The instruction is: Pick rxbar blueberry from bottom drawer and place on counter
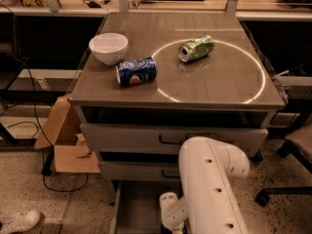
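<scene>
The bottom drawer (130,206) is pulled open below the two upper drawers, and a strip of its plain grey inside shows at the left. My white arm (210,179) bends down into it from the right. Its wrist (169,212) sits low over the drawer. The gripper is past the bottom edge of the camera view, inside or just above the drawer. The rxbar blueberry is hidden. The counter (219,79) is the glossy grey-brown top with a thin white circle.
On the counter are a white bowl (108,47), a dented blue Pepsi can (136,71) lying on its side and a crushed green can (195,48) inside the circle. A cardboard box (66,140) stands on the floor to the left. A chair base (287,179) is at the right.
</scene>
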Robot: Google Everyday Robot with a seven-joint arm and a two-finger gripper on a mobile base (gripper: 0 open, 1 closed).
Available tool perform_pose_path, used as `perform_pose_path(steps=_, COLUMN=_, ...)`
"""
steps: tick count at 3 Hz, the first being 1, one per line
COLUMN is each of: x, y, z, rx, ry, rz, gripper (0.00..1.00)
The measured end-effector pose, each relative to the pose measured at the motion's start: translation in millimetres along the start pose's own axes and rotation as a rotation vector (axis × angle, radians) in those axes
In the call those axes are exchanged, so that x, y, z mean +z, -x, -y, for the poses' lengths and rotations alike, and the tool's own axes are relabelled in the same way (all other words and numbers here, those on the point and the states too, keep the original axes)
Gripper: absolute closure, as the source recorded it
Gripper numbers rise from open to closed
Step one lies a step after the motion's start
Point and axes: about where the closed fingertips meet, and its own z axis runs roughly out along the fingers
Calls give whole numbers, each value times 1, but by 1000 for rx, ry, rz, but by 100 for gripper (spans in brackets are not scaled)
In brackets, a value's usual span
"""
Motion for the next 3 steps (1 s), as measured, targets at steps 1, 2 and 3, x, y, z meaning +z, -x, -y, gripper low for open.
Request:
perform_pose_path(steps=1, x=1, y=-1, z=-1, rx=1, ry=1, rz=-1, gripper=26)
perform_pose_path(steps=2, x=1, y=-1, z=-1, rx=1, ry=1, rz=-1, gripper=50)
perform_pose_path(steps=3, x=1, y=-1, z=-1, rx=1, ry=1, rz=-1, gripper=81)
